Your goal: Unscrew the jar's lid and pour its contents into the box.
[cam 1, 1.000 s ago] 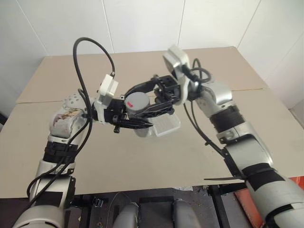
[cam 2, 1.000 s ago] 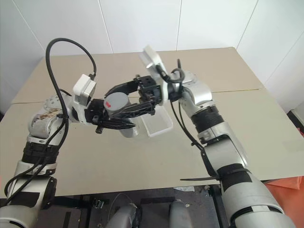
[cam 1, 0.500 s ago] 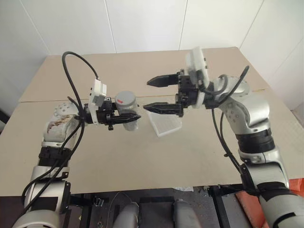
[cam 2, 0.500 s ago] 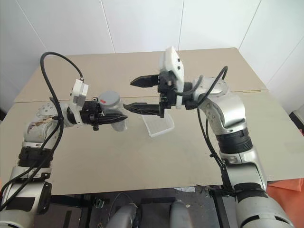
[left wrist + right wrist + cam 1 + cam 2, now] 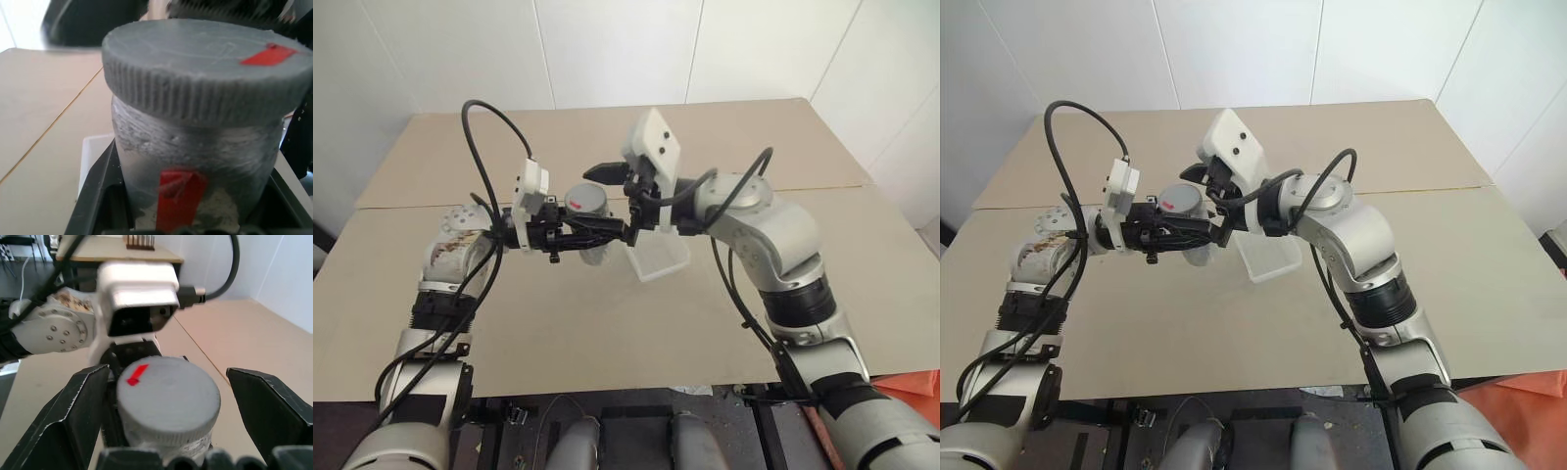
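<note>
While left hand point(image 5: 590, 235) grips jar point(image 5: 195, 166) | lid point(image 5: 168, 396) apparently untouched between right hand point(image 5: 168, 396) fingers.

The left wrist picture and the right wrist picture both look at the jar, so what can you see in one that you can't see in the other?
The left wrist view shows the jar's side with its red label strip, and a corner of the box behind it.

The right wrist view shows the right gripper open, one black finger on each side of the lid and not touching it, plus the white camera block on the other arm's wrist.

Both show the grey lid with its red mark, still on the jar, and the tan table.
</note>
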Robot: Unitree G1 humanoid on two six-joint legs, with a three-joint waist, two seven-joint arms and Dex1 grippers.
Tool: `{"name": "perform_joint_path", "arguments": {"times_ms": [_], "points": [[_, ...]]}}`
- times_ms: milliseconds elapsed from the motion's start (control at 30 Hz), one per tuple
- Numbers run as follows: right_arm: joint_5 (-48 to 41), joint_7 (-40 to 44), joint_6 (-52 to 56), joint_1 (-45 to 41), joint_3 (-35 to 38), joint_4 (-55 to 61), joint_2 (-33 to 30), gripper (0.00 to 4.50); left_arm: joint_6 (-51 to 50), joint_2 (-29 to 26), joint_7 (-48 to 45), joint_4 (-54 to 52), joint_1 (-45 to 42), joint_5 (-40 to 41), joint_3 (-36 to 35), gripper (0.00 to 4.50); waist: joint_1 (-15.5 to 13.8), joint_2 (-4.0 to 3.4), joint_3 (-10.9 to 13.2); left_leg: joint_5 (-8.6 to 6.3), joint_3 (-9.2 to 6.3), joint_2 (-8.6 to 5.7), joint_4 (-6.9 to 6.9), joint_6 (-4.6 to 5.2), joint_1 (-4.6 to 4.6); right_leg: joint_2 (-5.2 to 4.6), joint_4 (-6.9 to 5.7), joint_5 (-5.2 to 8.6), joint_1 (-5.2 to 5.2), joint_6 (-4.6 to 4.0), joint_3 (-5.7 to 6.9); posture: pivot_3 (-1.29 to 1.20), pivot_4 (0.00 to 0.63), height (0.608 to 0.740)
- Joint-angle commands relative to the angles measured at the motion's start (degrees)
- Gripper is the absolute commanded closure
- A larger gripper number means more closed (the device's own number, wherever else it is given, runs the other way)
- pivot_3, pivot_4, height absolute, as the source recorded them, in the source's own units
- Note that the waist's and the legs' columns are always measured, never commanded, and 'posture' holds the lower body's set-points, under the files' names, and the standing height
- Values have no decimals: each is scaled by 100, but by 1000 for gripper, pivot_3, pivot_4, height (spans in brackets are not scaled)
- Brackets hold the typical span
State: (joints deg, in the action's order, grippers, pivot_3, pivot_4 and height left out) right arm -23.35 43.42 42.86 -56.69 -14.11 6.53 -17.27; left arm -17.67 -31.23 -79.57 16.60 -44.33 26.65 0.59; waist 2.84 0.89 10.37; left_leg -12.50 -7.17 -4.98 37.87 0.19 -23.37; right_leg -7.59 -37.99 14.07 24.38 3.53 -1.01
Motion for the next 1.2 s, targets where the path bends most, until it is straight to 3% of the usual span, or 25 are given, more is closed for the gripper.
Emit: {"name": "perform_joint_path", "arguments": {"times_ms": [33, 400, 900, 1200], "points": [[57, -55, -73, -211, 70, -99, 128, 25, 35, -35, -161, -86, -115, 93, -44, 2567, 9, 0, 0, 0, 0, 0, 0, 0, 0, 0, -1, 0, 0, 0, 0, 0, 150, 740], [-225, 186, -109, -187, 491, -397, 77, 25, -221, -321, -434, -263, 54, 267, -163, 2567, 20, 0, 0, 0, 0, 0, 0, 0, 0, 0, -2, 0, -1, 0, 0, 0, 150, 740], [-260, 767, -666, -20, 711, -1018, -435, 25, -447, -680, -629, -650, 317, 539, -297, 2567, 63, 0, 0, 0, 0, 0, 0, 0, 0, 0, 0, 0, -2, 0, 0, 0, 150, 740], [-345, 1263, -798, 278, 849, -771, -821, 25, -382, -728, -579, -669, 381, 470, -336, 2567, 74, 0, 0, 0, 1, 2, 0, 0, 0, 0, 2, 0, -2, 0, 0, 0, 150, 740]]}}
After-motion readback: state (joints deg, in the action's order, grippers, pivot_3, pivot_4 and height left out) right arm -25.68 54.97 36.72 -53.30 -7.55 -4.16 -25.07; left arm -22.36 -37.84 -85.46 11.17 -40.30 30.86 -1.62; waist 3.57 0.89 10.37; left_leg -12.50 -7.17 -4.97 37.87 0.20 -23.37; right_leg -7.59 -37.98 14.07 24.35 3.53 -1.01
